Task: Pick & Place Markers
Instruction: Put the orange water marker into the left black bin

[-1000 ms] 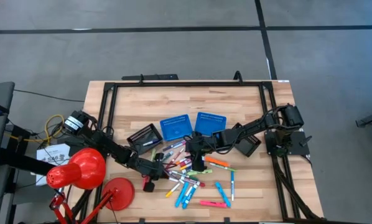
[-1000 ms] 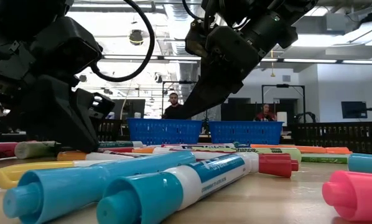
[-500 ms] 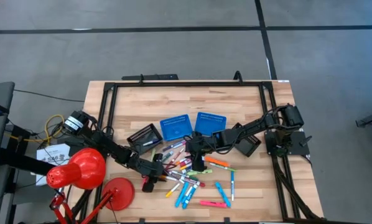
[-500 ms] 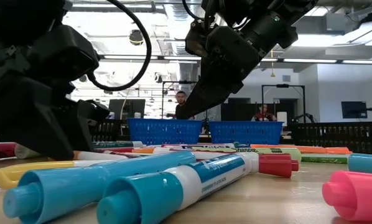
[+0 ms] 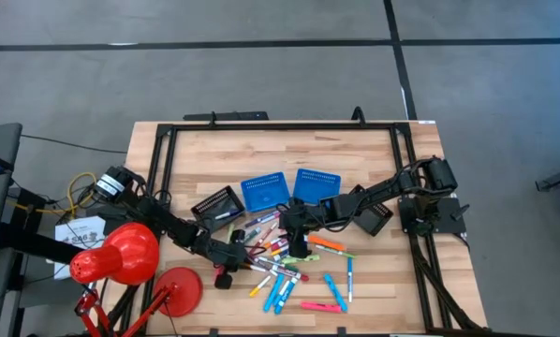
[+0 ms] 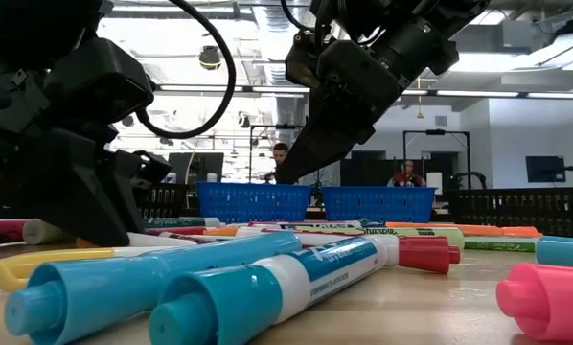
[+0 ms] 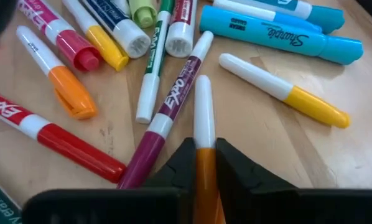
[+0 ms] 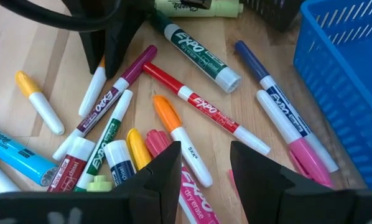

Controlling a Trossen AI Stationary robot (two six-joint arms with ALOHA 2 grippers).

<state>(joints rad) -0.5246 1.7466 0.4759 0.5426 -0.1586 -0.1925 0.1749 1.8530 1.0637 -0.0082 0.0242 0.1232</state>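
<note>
Markers [image 5: 285, 262] lie scattered just in front of the blue baskets [image 5: 289, 187]; the left gripper [image 7: 198, 155], already closed half a second ago, now clamps an orange-and-white marker [image 7: 203, 124] at the pile's edge, readying a lift, while the right gripper [image 8: 201, 158] hovers open, empty.

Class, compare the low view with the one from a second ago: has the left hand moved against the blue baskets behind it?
Yes. The left hand has shifted leftward, away from the left blue basket.

Markers [image 5: 289, 267] crowded between both arms
</note>
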